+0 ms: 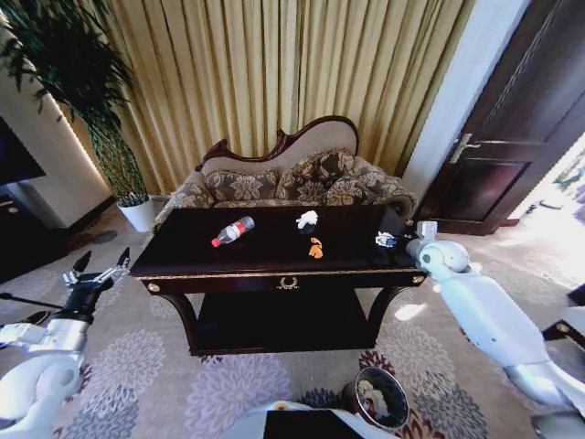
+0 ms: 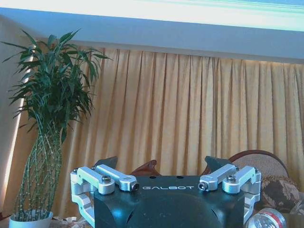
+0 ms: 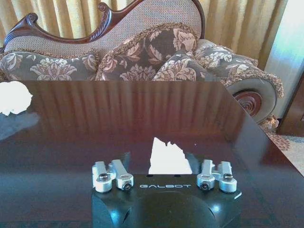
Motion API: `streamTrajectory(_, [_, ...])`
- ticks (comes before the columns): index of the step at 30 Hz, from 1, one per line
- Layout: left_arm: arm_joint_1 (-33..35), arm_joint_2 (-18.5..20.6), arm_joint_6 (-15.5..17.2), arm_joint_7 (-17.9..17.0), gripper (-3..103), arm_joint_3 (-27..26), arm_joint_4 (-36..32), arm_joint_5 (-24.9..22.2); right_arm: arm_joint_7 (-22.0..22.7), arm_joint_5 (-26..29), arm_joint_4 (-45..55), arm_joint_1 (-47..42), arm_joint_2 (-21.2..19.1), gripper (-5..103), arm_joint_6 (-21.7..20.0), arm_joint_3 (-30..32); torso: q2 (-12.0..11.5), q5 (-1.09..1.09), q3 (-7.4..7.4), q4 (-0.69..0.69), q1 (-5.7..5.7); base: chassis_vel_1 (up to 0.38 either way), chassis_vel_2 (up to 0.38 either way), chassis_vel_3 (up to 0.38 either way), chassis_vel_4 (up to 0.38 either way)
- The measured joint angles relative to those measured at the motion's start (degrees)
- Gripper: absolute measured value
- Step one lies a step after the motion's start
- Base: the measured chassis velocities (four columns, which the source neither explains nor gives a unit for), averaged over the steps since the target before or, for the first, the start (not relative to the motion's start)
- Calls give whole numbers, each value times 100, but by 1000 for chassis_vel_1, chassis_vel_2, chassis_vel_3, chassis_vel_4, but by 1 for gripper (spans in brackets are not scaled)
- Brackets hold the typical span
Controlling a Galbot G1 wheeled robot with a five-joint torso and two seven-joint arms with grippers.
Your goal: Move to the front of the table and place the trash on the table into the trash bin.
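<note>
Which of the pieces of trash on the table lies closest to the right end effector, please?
The small white-dark piece at the table's right end, directly by the right end effector; the bottle, paper and orange scrap lie further left.

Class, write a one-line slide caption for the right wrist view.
Right gripper hovers low over the glossy table, a white scrap between its open fingers.

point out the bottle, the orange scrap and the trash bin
bottle (image 1: pixel 233 230): head view, on its label, mid-body.
orange scrap (image 1: pixel 315 248): head view, its centre, on the table top.
trash bin (image 1: pixel 399 409): head view, right rim, on the carpet.
</note>
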Motion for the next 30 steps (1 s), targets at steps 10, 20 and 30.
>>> streamTrajectory(10, [19,43,-16,-4,100,-90,-14,-94,-11,-96,73,-88,-32,28,24,46,0,0,0,0,0,0,0,0,0])
streamTrajectory(20, [51,34,-21,-4,100,-119,-48,-119,-4,-94,171,-206,-58,1,51,131,0,0,0,0,0,0,0,0,0])
streamTrajectory(30, [85,43,-42,7,100,-171,-48,-149,24,-89,292,-282,-70,0,66,181,0,0,0,0,0,0,0,0,0])
